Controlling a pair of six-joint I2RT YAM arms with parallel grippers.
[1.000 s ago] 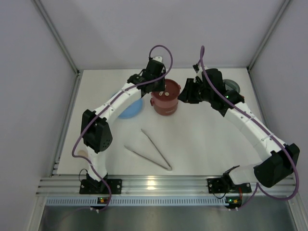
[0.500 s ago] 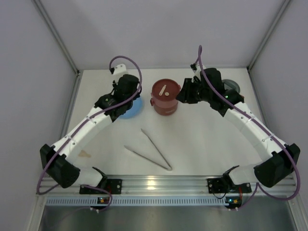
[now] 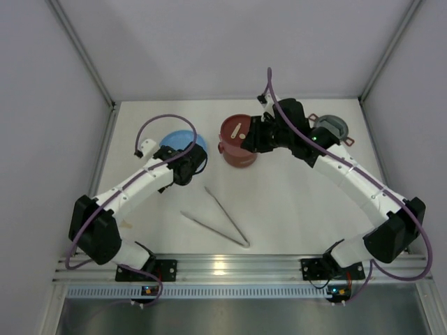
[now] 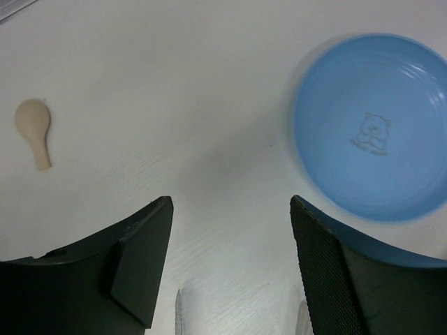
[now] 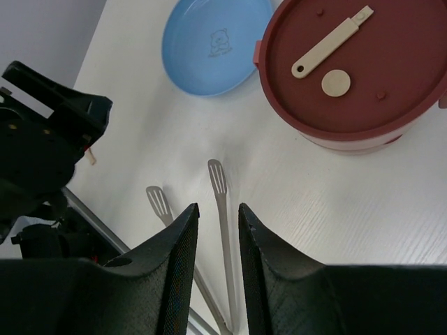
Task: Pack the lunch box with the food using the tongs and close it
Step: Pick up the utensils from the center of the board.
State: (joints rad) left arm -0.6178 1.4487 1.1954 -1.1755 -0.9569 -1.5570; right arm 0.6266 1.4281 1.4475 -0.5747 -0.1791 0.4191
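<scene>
White tabletop (image 3: 293, 202), grey walls: lunch box (image 3: 239, 143) rear centre, disc lid on, two cream fittings atop; grey cover (image 3: 330, 127) apart at its right, so closing seems unfinished. Unheld tongs (image 3: 220, 216) lie in front. Left gripper (image 4: 230, 209) wide open, right gripper (image 5: 218, 209) narrowly parted, both empty.

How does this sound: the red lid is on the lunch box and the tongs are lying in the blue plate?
Not quite. The top view shows the tongs lying on the bare table, nearer the arm bases, apart from the blue plate. The red lid is on the lunch box.
</scene>
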